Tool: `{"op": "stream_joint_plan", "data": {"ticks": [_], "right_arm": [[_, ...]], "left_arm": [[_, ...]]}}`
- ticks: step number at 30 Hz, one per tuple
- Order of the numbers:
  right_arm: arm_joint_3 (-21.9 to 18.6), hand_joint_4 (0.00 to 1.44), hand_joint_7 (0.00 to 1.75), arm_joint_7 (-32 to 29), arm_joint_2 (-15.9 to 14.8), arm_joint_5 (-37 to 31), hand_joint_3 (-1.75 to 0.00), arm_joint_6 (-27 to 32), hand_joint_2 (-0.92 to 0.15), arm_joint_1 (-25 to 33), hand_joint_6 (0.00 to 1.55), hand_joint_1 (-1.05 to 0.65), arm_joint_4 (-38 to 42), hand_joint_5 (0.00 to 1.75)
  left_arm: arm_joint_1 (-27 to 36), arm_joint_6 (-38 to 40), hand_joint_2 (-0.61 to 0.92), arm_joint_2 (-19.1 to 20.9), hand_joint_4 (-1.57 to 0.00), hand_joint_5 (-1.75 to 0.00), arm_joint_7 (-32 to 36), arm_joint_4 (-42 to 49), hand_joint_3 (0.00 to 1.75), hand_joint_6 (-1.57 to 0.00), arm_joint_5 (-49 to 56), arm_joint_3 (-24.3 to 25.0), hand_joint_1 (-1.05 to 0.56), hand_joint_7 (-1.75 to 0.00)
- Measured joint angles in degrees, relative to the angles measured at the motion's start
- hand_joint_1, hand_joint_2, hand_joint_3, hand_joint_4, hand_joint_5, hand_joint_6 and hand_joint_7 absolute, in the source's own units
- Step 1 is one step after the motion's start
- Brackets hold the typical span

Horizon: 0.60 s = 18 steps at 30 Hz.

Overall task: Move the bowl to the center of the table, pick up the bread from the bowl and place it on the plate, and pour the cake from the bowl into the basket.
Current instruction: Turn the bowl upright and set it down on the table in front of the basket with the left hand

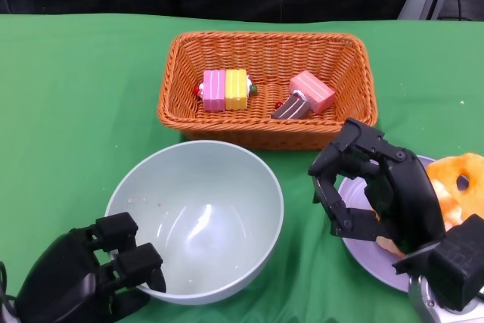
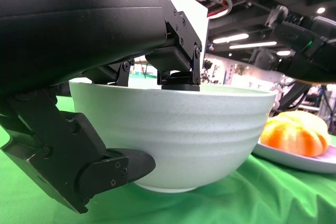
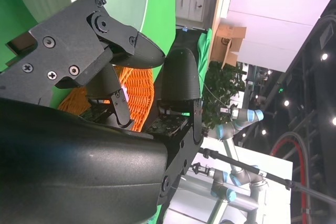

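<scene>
Two black hands frame the lower part of the head view; the left hand point(image 1: 91, 274) at the lower left grips the near rim of the pale green bowl point(image 1: 195, 217), fingers hooked over the edge, and its wrist view shows the thumb pressed against the outer wall of the bowl point(image 2: 178, 140) while other fingers rest on the rim; the bowl stands upright on the green desk point(image 1: 68, 111), centre-low in the frame, with only a few crumbs inside; the right hand point(image 1: 374, 187) hovers at the lower right above the left part of the lilac plate point(image 1: 363, 251), fingers closed and curved downward, holding nothing; the bread point(image 1: 461, 187), an orange-yellow piece, lies on the plate at the right edge of the frame, just beside that hand; the woven orange basket point(image 1: 268, 122) sits at upper centre, just behind the bowl, holding a pink-and-yellow striped cake point(image 1: 224, 89) on its left side and a pink cake slice point(image 1: 306, 94) on its right.
</scene>
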Motion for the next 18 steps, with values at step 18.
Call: {"op": "stream_joint_plan", "data": {"ticks": [18], "right_arm": [[1.4, 0.74, 1.43, -1.7, 0.7, -1.7, -1.1, 0.3, -0.48, 1.4, 0.64, -0.24, -2.3, 1.67]], "left_arm": [[-4.0, 3.6, 0.8, -4.0, -0.75, -1.59, -9.0, 5.3, 0.37, -0.76, -2.1, -2.7, -0.08, -1.25]]}}
